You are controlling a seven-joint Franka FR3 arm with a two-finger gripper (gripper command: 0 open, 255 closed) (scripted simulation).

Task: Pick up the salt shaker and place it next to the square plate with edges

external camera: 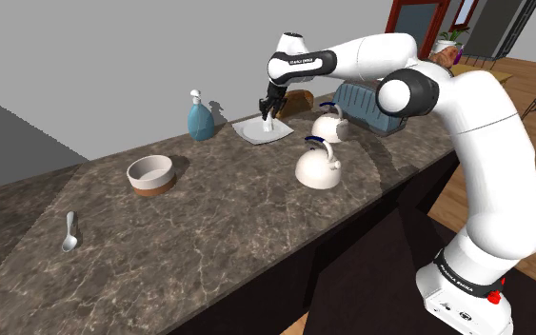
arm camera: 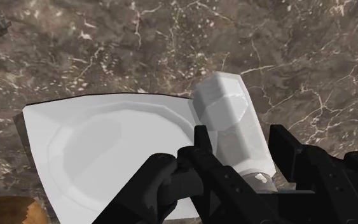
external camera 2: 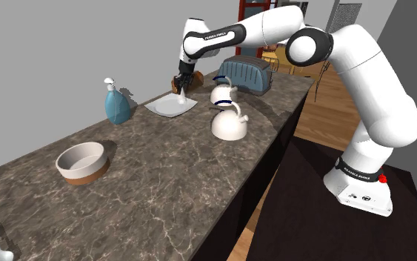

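While my gripper (arm camera: pixel 240 137) pinches the white salt shaker (arm camera: pixel 225 105), it hangs at the white square plate (arm camera: pixel 95 146) edge.

The black fingers (arm camera: pixel 210 167) cover the near end of the pale grey faceted salt shaker (arm camera: pixel 228 118) between them; the white square plate (arm camera: pixel 56 130) beside them runs off-frame.

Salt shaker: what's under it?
Clasped in the pincer, the salt shaker is over the edge of the white plate and the marbled counter. Its body hides the spot directly below, so contact is unclear.
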